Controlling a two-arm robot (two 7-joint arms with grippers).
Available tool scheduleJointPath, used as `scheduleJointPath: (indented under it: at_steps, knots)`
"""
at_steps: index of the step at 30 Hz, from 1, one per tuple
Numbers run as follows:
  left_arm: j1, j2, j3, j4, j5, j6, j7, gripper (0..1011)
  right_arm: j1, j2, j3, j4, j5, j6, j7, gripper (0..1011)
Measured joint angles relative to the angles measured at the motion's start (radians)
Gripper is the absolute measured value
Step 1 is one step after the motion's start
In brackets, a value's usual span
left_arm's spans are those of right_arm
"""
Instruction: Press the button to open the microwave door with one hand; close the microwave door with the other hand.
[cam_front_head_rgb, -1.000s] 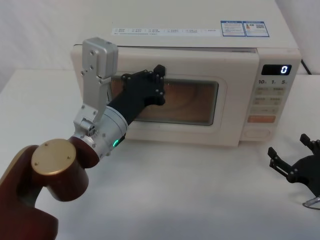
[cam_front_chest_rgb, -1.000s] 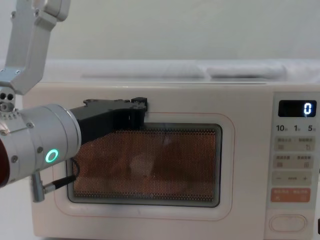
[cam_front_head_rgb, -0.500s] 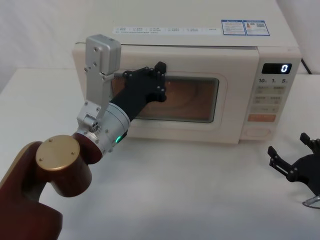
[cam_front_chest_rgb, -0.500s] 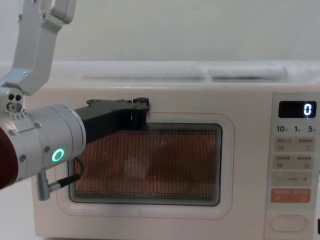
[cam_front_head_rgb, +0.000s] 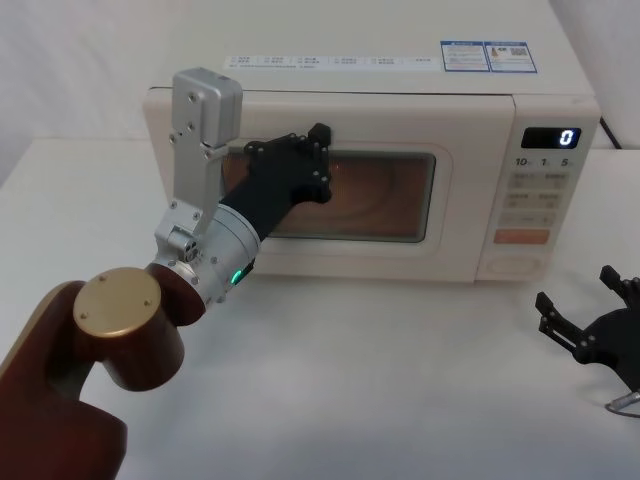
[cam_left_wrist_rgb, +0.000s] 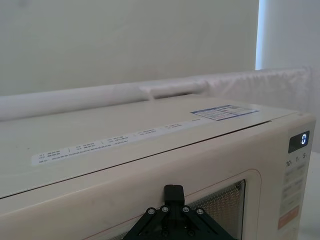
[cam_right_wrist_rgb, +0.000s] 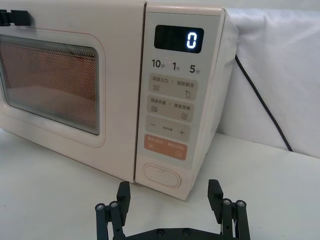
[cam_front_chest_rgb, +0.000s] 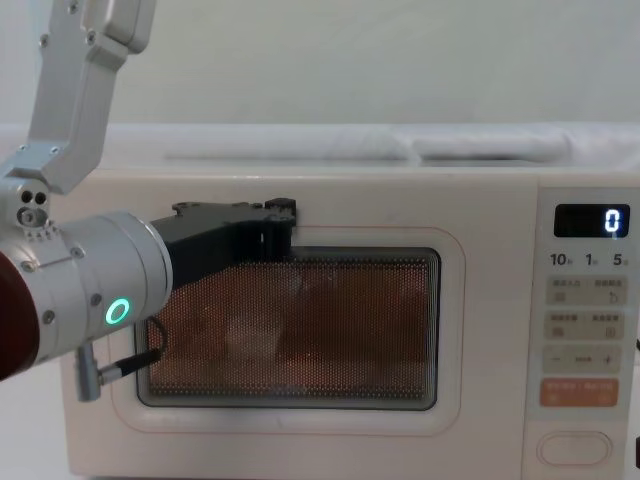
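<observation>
Right gripper: my black angular right gripper (cam_front_head_rgb: 592, 325) sits low over the white desk (cam_front_head_rgb: 400, 390), near my body and in front of the microwave's control side; its ridged fingers (cam_right_wrist_rgb: 123, 196) stand spread wide apart with nothing between them.
Left gripper: my black left gripper (cam_front_head_rgb: 312, 160) reaches forward on the silver-and-maroon arm and lies against the upper left part of the door front, at the top edge of the window; its fingers are shut.
Button: the wide cream pill-shaped button (cam_right_wrist_rgb: 161, 176) is at the bottom of the control panel, under the orange rectangular key (cam_right_wrist_rgb: 166, 147); nothing touches it, and my right gripper is well short of it.
Door: the large cream microwave door (cam_front_chest_rgb: 300, 440) with the dark mesh window (cam_front_chest_rgb: 300, 325) looks flush with the cream microwave body (cam_front_head_rgb: 400, 75).
Display: the small dark display (cam_front_head_rgb: 552, 138) at the top of the panel shows a lit 0.
</observation>
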Motion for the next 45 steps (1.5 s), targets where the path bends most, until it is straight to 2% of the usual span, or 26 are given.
scheduleJointPath:
  at_steps: [18,28,35,42,45]
  knots:
    - [0.010,-0.003,-0.016,-0.006,-0.014,0.004,-0.003,0,0.000,0.000,0.000,0.000,0.000,0.000,0.000,1001]
    - [0.069,0.001,-0.038,-0.067,-0.081,0.006,-0.011,0,0.000,0.000,0.000,0.000,0.000,0.000,0.000,1001]
    - [0.151,0.028,-0.044,-0.123,-0.114,0.006,-0.007,1,0.000,0.000,0.000,0.000,0.000,0.000,0.000,1001]
    - [0.241,0.056,-0.071,-0.156,-0.138,-0.019,0.008,127,0.000,0.000,0.000,0.000,0.000,0.000,0.000,1001]
    - [0.263,0.064,-0.079,-0.162,-0.141,-0.028,0.011,255,0.000,0.000,0.000,0.000,0.000,0.000,0.000,1001]
